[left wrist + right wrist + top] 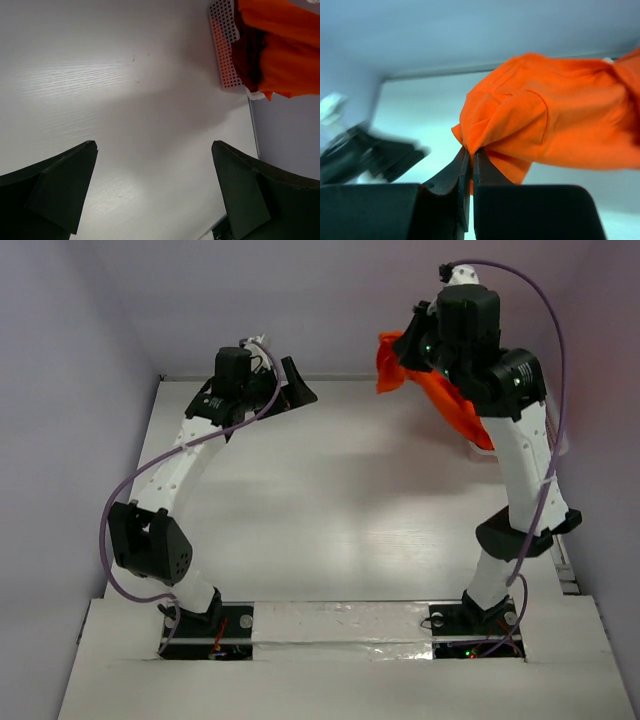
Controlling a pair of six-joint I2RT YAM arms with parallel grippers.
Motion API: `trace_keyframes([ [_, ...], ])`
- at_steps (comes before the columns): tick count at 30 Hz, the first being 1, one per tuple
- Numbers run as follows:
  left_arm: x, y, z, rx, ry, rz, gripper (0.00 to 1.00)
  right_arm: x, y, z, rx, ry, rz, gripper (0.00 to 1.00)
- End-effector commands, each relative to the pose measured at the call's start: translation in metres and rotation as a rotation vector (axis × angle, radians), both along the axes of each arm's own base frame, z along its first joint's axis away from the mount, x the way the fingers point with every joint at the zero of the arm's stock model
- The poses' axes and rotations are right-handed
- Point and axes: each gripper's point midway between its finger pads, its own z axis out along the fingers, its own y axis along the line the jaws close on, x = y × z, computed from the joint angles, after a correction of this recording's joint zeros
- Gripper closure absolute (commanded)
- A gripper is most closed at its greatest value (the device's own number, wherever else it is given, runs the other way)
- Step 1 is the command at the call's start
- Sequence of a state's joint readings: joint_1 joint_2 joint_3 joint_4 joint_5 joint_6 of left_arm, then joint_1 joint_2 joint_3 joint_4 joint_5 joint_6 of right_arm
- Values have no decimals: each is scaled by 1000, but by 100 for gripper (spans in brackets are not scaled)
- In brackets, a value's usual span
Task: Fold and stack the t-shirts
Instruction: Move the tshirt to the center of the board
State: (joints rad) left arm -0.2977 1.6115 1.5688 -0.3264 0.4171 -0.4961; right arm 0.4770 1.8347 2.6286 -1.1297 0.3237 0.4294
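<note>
My right gripper (471, 152) is shut on a bunched fold of the bright orange t-shirt (550, 120), which is lifted off the table. From above, the orange t-shirt (455, 405) trails from the right gripper (398, 362) at the back right down behind that arm. In the left wrist view the orange t-shirt (285, 45) drapes over a dark red t-shirt (250, 55) lying in the basket. My left gripper (292, 388) hovers at the back left, apart from the shirts. Its jaws (155, 170) stand wide open over bare table with nothing between them.
A white plastic lattice basket (225, 45) sits at the table's far right, close to the right wall. Walls close in the table (330, 510) at the back and on both sides. The left gripper (370, 155) shows blurred at the left of the right wrist view.
</note>
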Motion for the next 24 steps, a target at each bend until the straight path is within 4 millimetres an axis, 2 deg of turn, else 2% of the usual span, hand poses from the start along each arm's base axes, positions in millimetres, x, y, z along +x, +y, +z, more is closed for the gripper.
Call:
trace_keyframes([
  [1, -13, 3, 44, -56, -131, 38, 1, -56, 41, 29, 7, -62, 178, 100],
  [2, -17, 5, 31, -53, -103, 46, 1, -83, 59, 41, -17, -105, 257, 100],
  [3, -21, 7, 33, -64, -104, 57, 1, -92, 63, 51, -19, -144, 267, 100],
  [4, -23, 7, 32, -71, -100, 62, 1, -96, 63, 48, -44, -146, 265, 100],
  [5, -27, 9, 22, -69, -75, 69, 1, -111, 56, 64, -20, -188, 279, 100],
  [6, -32, 11, 26, -77, -82, 78, 1, -115, 52, 72, 3, -213, 279, 100],
  [7, -35, 13, 21, -83, -61, 98, 1, -124, 41, 84, 12, -247, 271, 100],
  [12, -54, 25, 43, -111, -109, 159, 1, -153, 17, 121, 55, -349, 297, 100],
  [13, -55, 27, 44, -111, -108, 172, 1, -157, 18, 121, 61, -350, 318, 100],
  [14, -56, 28, 46, -113, -110, 173, 1, -156, 19, 117, 60, -338, 315, 100],
  [18, -59, 27, 45, -106, -94, 182, 1, -138, 36, 76, -17, -237, 319, 100],
  [21, -60, 24, 51, -118, -99, 181, 1, -116, 70, 21, -77, -95, 369, 100],
  [22, -59, 24, 50, -116, -97, 182, 1, -115, 71, 16, -85, -82, 370, 100],
  [24, -59, 25, 54, -119, -104, 187, 1, -106, 91, -13, -118, -5, 416, 100],
])
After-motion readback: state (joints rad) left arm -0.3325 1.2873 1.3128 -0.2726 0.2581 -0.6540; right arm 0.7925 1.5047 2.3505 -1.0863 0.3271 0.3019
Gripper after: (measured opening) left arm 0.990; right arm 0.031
